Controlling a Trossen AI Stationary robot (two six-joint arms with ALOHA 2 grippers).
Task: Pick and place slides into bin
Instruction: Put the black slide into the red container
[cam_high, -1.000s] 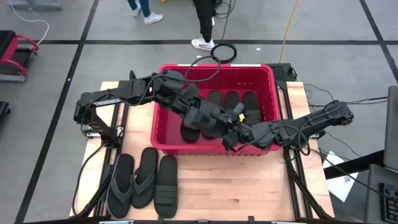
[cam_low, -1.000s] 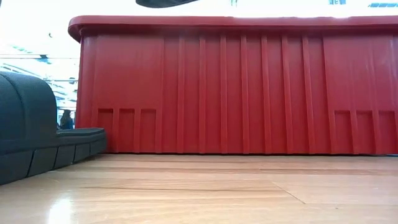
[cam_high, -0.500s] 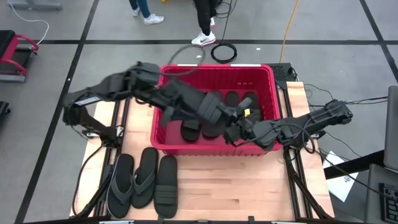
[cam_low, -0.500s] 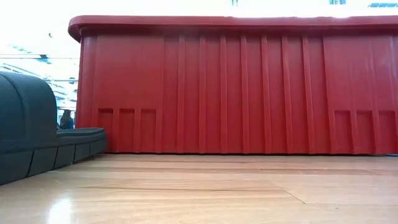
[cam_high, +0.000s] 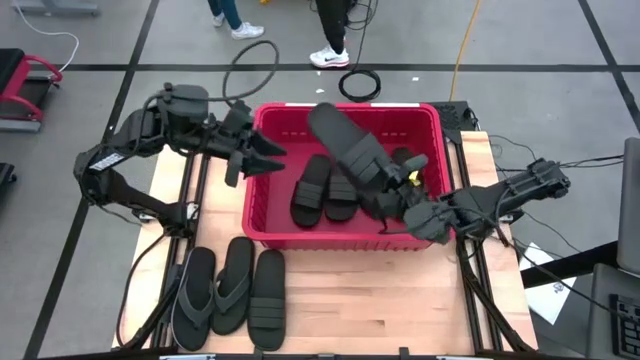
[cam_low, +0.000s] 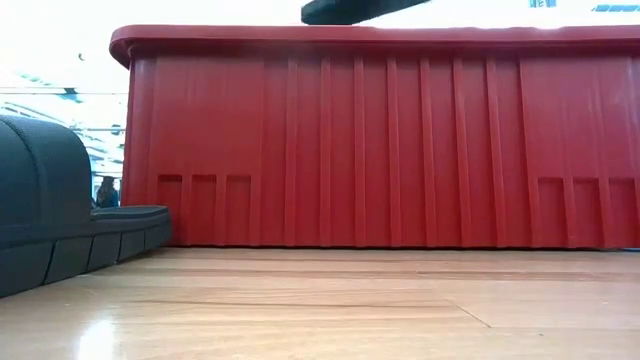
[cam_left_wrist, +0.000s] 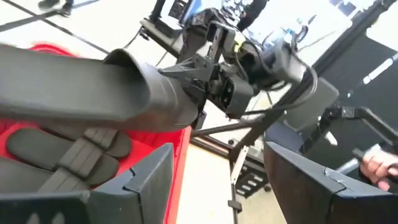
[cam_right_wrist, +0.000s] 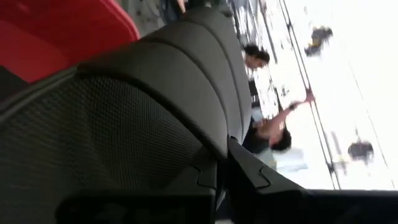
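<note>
Black slide (cam_high: 345, 150) pinched by right gripper (cam_high: 400, 205) above bin (cam_high: 262, 215); left gripper (cam_high: 255, 155) unclenched, empty beside rim. Off-centre hold risked slip, snag.

A grey floor (cam_high: 90, 40) crossed by dark lines (cam_high: 180, 67) surrounds the pale wooden counter (cam_high: 380, 310). A yellow cable (cam_high: 462, 45) and a black coiled cable (cam_high: 360, 83) lie on it. People's legs (cam_high: 325, 35) stand beyond; a red-framed bench (cam_high: 22, 90) sits aside.
</note>
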